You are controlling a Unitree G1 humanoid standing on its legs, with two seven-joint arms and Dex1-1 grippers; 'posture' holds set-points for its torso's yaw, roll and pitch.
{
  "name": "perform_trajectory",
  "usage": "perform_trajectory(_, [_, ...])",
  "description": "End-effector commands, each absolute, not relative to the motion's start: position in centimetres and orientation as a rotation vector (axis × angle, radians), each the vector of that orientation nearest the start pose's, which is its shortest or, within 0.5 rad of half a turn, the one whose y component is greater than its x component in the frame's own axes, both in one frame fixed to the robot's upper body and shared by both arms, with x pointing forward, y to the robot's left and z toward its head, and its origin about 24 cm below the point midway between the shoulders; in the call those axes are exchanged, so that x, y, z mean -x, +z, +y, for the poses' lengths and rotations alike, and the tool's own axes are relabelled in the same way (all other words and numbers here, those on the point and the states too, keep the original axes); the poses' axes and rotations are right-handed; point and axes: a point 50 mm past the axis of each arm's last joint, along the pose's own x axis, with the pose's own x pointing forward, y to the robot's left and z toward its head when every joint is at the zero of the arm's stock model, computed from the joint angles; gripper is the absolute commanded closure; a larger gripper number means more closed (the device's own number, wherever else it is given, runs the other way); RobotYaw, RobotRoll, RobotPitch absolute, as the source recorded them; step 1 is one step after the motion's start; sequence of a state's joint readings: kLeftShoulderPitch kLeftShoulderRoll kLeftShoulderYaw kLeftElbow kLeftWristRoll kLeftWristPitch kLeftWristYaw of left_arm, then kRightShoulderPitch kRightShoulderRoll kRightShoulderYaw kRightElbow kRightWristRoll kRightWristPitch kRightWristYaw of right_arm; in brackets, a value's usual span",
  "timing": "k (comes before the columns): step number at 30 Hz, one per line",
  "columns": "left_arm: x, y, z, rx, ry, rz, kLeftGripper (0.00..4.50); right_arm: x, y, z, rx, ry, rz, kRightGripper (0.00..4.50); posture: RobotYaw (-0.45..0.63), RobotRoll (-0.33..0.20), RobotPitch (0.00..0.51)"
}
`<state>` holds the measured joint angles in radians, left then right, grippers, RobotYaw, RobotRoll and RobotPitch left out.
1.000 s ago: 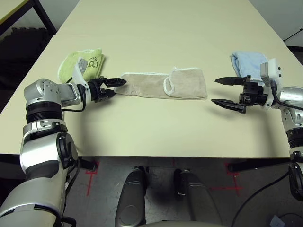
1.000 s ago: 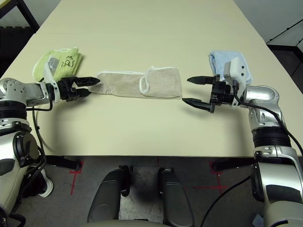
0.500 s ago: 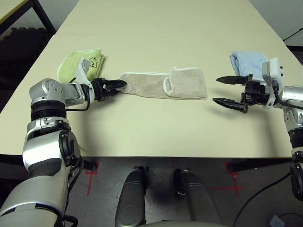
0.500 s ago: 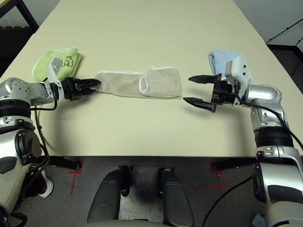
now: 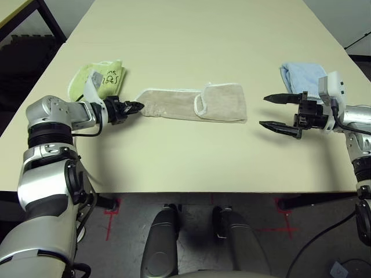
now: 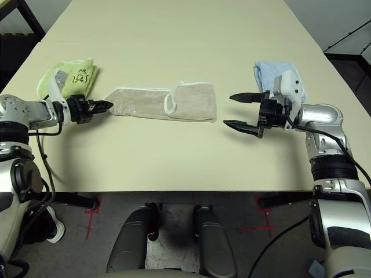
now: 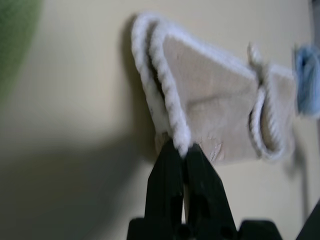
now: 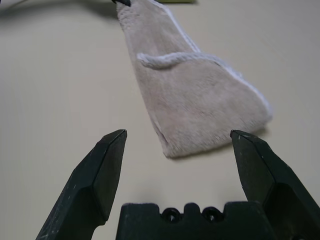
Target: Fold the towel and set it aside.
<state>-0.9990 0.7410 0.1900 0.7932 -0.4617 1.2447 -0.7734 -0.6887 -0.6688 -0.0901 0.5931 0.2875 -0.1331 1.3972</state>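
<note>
The beige towel point(image 5: 194, 104) with white stitched edging lies as a long folded strip across the middle of the table. A folded-over flap covers its right part. My left gripper point(image 5: 138, 106) is shut on the towel's left end; in the left wrist view the two fingers point(image 7: 200, 185) pinch the white edging point(image 7: 170, 107). My right gripper point(image 5: 270, 111) hovers open a short way right of the towel's right end, apart from it. The right wrist view has the towel point(image 8: 200, 105) lying ahead of the spread fingers point(image 8: 102, 170).
A yellow-green folded towel point(image 5: 98, 77) lies just behind my left gripper. A light blue folded towel point(image 5: 301, 78) sits behind my right gripper. The table's front edge point(image 5: 203, 190) runs close below both arms.
My left gripper has closed on the towel's left end and drawn it a little to the left, sliding the whole strip that way. The right gripper has stayed in place.
</note>
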Motion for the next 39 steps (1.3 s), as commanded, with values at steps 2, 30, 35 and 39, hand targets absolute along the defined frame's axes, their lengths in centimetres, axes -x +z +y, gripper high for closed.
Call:
perform_trajectory(2, [-33.6, 18.0, 29.2, 0.414, -0.446, 0.724, 4.47, -32.7, 17.3, -24.9, 0.442, 1.132, -0.069, 0.00, 0.11, 0.000, 0.173])
perform_trajectory(30, [-33.3, 27.9, 12.8, 0.030, -1.255, 0.449, 4.47, -33.4, 16.5, -25.8, 0.432, 1.073, -0.048, 0.00, 0.13, 0.000, 0.158])
perform_trajectory(35, [-34.9, 26.6, 10.2, 0.023, -1.252, 0.478, 4.47, -33.4, 16.5, -25.6, 0.434, 1.074, -0.055, 0.00, 0.13, 0.000, 0.159])
perform_trajectory(39, [-36.5, 25.4, 9.2, 0.000, -1.185, 0.487, 4.47, -33.4, 16.4, -25.5, 0.435, 1.077, -0.060, 0.00, 0.12, 0.000, 0.160])
